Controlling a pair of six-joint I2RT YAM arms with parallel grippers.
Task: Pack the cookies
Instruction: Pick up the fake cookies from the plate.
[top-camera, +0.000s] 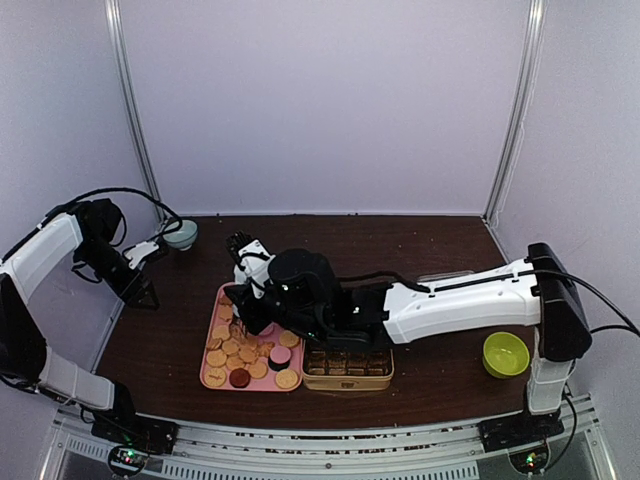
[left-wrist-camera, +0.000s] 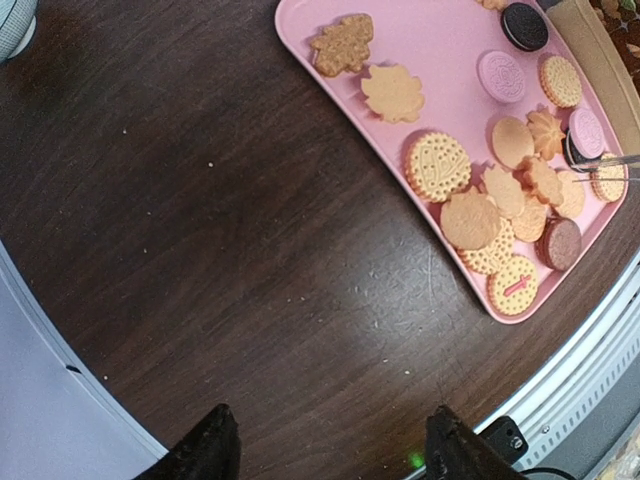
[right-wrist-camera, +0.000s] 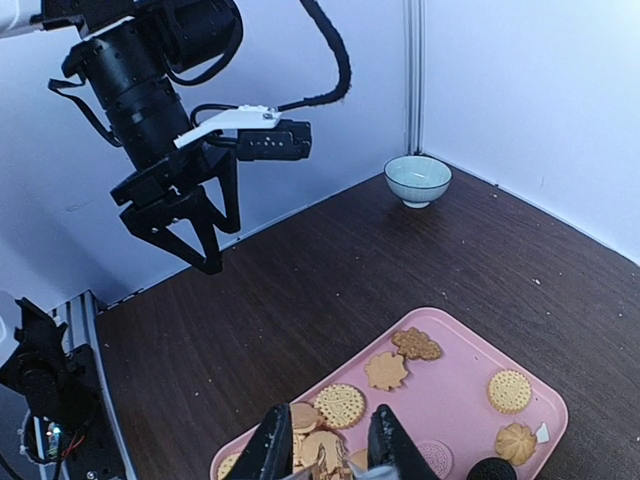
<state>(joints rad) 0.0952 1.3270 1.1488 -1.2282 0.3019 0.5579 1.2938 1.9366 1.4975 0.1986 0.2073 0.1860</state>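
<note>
Many cookies (right-wrist-camera: 340, 405) lie just under the right end effector (right-wrist-camera: 328, 455).

Tan, dark brown and pink cookies (left-wrist-camera: 437, 165); pink tray (left-wrist-camera: 420, 40); dark woodgrain table (left-wrist-camera: 200, 250).

Soft even light; dull glare on table (left-wrist-camera: 400, 290); wrist views warped.

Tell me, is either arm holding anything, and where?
Left fingers: nothing. Right fingers seem closed on metal tongs, tips at a cookie; the gripped spot is hidden.
</note>
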